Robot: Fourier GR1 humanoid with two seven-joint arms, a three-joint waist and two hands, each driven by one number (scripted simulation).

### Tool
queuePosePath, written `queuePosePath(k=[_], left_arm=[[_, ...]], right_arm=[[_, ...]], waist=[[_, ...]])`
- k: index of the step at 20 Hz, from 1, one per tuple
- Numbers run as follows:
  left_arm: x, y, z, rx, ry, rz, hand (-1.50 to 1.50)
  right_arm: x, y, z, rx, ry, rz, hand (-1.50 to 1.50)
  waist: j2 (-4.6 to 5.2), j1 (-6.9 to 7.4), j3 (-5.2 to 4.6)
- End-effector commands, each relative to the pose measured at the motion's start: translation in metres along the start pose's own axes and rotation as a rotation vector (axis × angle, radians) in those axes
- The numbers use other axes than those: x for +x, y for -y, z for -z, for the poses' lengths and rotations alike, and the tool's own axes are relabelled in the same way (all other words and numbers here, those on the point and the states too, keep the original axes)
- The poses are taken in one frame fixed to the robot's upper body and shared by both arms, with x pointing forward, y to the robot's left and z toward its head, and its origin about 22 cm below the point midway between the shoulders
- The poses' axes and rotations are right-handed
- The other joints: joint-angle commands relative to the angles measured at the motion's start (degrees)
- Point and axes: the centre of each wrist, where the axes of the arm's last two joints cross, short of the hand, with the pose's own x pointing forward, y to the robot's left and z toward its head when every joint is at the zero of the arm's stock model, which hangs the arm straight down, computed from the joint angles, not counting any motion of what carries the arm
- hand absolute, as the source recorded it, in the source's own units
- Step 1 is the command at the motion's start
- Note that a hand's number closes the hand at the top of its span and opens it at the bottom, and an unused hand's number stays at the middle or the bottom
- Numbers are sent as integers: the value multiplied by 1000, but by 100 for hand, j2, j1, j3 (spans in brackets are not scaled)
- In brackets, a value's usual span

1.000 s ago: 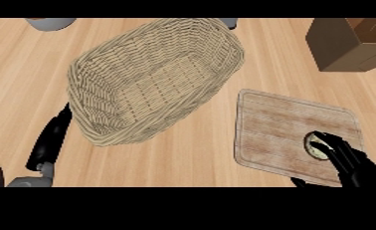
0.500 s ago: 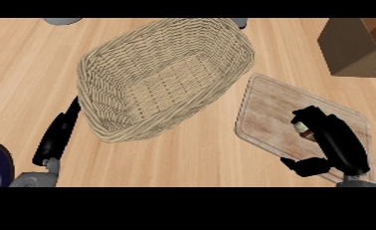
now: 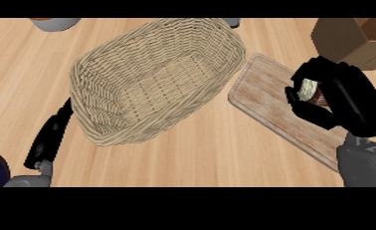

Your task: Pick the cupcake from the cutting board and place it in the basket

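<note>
Cupcake (image 3: 311,88): pale cream top, a sliver of brown base below; mostly hidden by black fingers; only a small patch visible at the right of the scene.
Cupcake place: inside the right hand, over the board's far right part; lifted or resting on the wood, cannot tell.
Right hand (image 3: 343,99): black, at the right edge, palm turned left; fingers and thumb curled round the cupcake, fingers arching over its top, thumb hooked under its near side.
Right forearm (image 3: 358,163): grey, entering from the lower right corner, rising toward the hand.
Board (image 3: 266,98): pale worn wood, rounded corners, lying at a slant right of the basket; far left edge close beside the basket's right wall, touching or apart not clear.
Basket (image 3: 158,79): woven tan wicker, long oval, set at a slant at centre; only weave showing inside.
Left hand (image 3: 50,138): black, at the lower left, just beside the basket's near left rim; fingers straight and pressed together, pointing far, holding nothing.
Left forearm (image 3: 22,179): grey, a small part at the lower left corner.
Counter (image 3: 213,154): light wood planks under everything.
Box (image 3: 349,37): brown, far right corner, beyond the board.
Grey object (image 3: 55,23): far left edge, cut off by the frame; kind not clear.
</note>
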Motion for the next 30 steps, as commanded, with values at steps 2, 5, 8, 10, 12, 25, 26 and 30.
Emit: queuePosePath(k=[2, 5, 8, 10, 12, 25, 26, 30], left_arm=[[-13, -8, 3, 8, -16, 2, 0], [8, 0, 3, 14, 1, 10, 0], [-12, 0, -4, 13, -16, -12, 0], [0, -8, 1, -8, 10, 7, 0], [-17, 1, -1, 1, -13, 5, 0], [-5, -3, -13, -22, 24, 18, 0], [0, 16, -6, -9, 10, -3, 0], [-18, 13, 0, 5, 13, 10, 0]], right_arm=[[43, 73, 13, -91, 18, 30, 150], [51, 111, 14, -77, 78, 69, 150], [56, 126, 2, -37, 123, 159, 150], [61, 127, 29, -17, 104, 224, 150], [89, 135, 26, -2, 109, 249, 150], [164, 141, 88, 127, 115, 367, 150], [161, 136, 83, 142, 135, 385, 150], [190, 134, 107, 174, 138, 345, 150]], waist=[[2, -50, 9], [5, -38, 14], [1, -42, 14], [19, 7, 15], [9, -11, 11], [20, 89, 16], [24, 38, 17], [27, 42, 15]])
